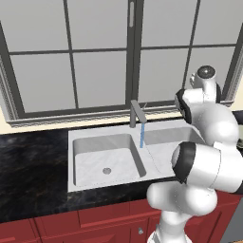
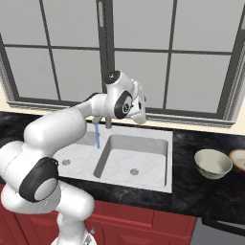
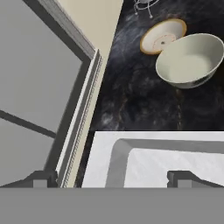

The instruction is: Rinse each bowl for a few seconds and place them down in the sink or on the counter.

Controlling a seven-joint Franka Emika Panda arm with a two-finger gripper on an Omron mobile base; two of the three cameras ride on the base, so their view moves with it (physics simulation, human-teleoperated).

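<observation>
Two bowls stand on the black counter right of the sink: a pale beige bowl and, just beyond it, a tan-rimmed bowl cut by the picture's edge in the right base view. My gripper hangs above the back of the right basin, in front of the window sill. It points toward the bowls and is well short of them. Its fingertips stand wide apart, open, with nothing between them. A thin stream of water runs from the grey faucet.
The window frame and its sill run close along the hand's left in the hand view. A thin wire object stands on the counter past the bowls. Red cabinets lie below the counter. Both basins hold nothing.
</observation>
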